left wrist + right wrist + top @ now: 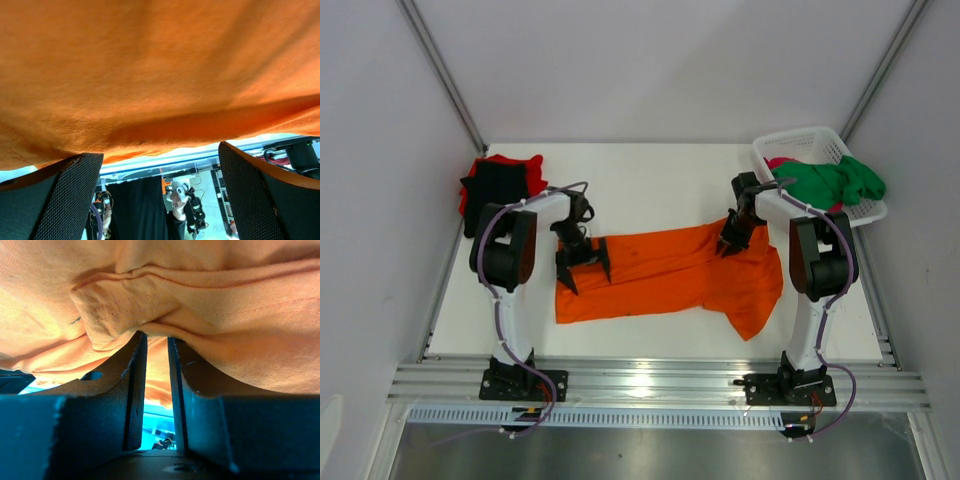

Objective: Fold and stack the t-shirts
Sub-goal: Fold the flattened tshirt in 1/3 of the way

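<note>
Two ends of the orange t-shirt (pixel 660 272), stretched left-to-right across the frame's middle, are yours to work: left gripper (pixel 587 279) gapes wide over its left end, right gripper (pixel 729 247) rests slightly open at its upper-right edge.

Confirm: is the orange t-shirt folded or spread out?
Spread: orange t-shirt lies wide across the table, not a compact rectangle; right gripper rests slightly open at its bunched edge.

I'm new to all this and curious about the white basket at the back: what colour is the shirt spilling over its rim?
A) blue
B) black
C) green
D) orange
C: a green t-shirt drapes over the rim of the white basket at the back right.
</note>
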`<state>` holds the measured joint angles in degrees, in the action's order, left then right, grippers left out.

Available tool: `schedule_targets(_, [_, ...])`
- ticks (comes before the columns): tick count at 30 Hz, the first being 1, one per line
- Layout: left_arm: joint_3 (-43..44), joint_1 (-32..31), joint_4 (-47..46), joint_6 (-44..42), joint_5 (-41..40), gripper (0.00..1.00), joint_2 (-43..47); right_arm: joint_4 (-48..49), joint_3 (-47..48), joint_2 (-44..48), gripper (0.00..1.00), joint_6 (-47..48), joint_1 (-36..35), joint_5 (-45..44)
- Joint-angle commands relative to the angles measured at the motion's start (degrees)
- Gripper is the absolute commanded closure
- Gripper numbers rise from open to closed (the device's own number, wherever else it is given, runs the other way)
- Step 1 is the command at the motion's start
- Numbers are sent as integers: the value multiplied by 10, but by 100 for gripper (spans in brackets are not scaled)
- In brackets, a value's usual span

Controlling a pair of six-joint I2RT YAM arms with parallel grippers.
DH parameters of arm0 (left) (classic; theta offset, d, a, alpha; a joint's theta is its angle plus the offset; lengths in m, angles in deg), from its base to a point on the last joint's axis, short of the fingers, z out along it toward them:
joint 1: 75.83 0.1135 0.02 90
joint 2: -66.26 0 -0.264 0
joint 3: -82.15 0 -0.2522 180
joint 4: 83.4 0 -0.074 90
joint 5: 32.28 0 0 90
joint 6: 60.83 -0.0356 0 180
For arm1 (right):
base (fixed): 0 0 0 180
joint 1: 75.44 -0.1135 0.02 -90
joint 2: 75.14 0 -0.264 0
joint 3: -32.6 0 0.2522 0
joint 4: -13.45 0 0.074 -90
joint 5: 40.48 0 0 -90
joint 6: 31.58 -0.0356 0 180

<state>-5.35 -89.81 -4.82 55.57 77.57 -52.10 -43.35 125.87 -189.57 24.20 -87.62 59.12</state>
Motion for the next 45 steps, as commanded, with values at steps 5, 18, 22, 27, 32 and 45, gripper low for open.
schedule_targets(5, [27,16,4,-35,-52,1,-5,-12,-1,1,75,12,8,-13])
schedule_targets(18, [270,25,113,-39,-59,1,-94,-41,105,-64,75,9,9,-19])
schedule_targets(22, [280,26,117,-40,-55,0,-97,-44,116,-68,75,8,9,-15])
schedule_targets(27, [268,29,109,-40,-51,1,-93,-42,101,-56,75,10,9,-13])
schedule_targets(32, [273,36,109,-38,-54,1,-99,-40,97,-61,75,9,11,-17])
schedule_targets(45, [338,55,91,-28,-14,0,-103,-42,118,-69,75,6,11,-4])
